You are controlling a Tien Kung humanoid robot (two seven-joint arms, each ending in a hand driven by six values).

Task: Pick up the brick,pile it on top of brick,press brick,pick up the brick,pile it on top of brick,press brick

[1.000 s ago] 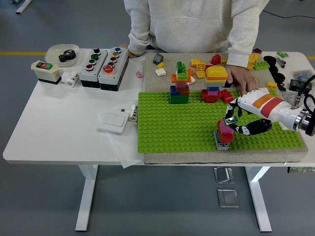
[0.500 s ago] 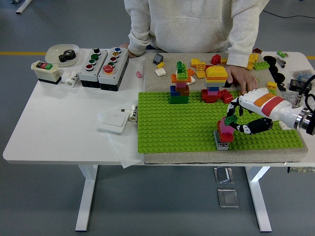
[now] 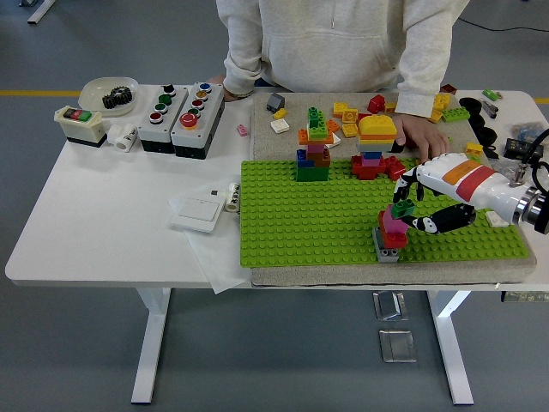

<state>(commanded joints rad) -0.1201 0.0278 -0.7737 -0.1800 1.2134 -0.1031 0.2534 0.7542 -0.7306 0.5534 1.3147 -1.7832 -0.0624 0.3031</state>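
Counter (image 3: 103,223): white top, carried on white legs (image 3: 153,343). Floor (image 3: 69,343): grey, smooth, crossed by a yellow line (image 3: 34,93) at upper left. Evenly lit.

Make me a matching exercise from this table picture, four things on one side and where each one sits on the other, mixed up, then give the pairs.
Things:
1. white bowl
2. green baseplate
3. small brick stack
4. person's hand

Places:
A. near edge of the baseplate, at the right hand
B. far left corner of the table, holding a black gear
C. far side, resting beside the red and yellow brick model
D. on the grey mat, right half of the table

Pairs: 1-B, 2-D, 3-A, 4-C
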